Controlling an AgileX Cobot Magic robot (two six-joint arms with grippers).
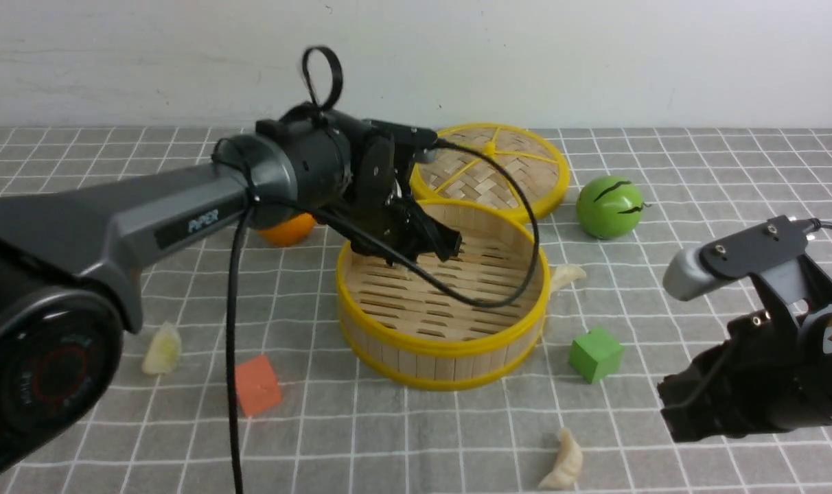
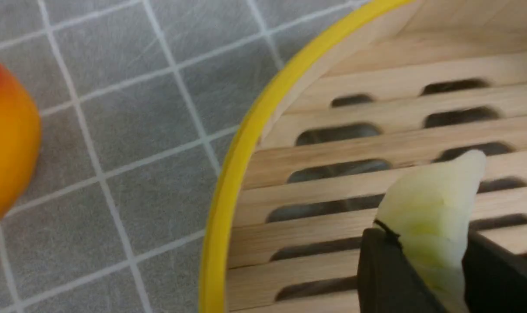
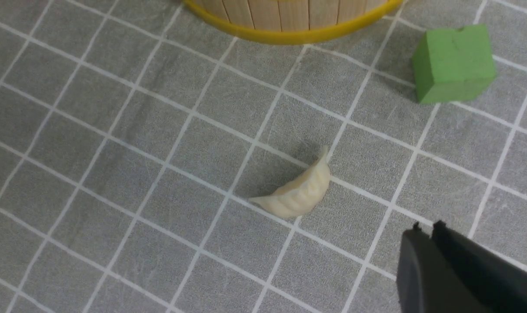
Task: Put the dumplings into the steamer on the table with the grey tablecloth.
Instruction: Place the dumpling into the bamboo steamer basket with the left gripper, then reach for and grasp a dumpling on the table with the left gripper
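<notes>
- My left gripper (image 1: 438,245) reaches over the steamer (image 1: 443,346) from the left and sits above the far left part of its slatted floor.
- In the left wrist view its jaws are partly closed on a pale green dumpling (image 2: 428,204). The dumpling sticks out between the two black fingers, over the slats and not far from the yellow rim. I cannot tell if it touches the floor.
- The second green dumpling (image 1: 162,350) lies on the grey tablecloth (image 1: 697,178), well apart from the steamer on its left and near the orange cube (image 1: 257,385).
- One cream dumpling (image 1: 567,276) lies just beside the steamer's right wall. I cannot tell whether it touches the wall.
- The other cream dumpling (image 1: 562,470) lies on the cloth in front of the steamer, a little to the right and apart from it.
- My right gripper (image 1: 673,412) hangs low at the near right side. In the right wrist view its fingers are pressed together with nothing between them, and the other cream dumpling is near the tips but apart from them.
- The green cube (image 1: 596,353) stands near the steamer's front right.
- An orange fruit (image 1: 289,230) is behind my left arm, and a green ball (image 1: 609,207) is at the far right.
- The woven lid (image 1: 512,171) lies flat just behind the steamer.
</notes>
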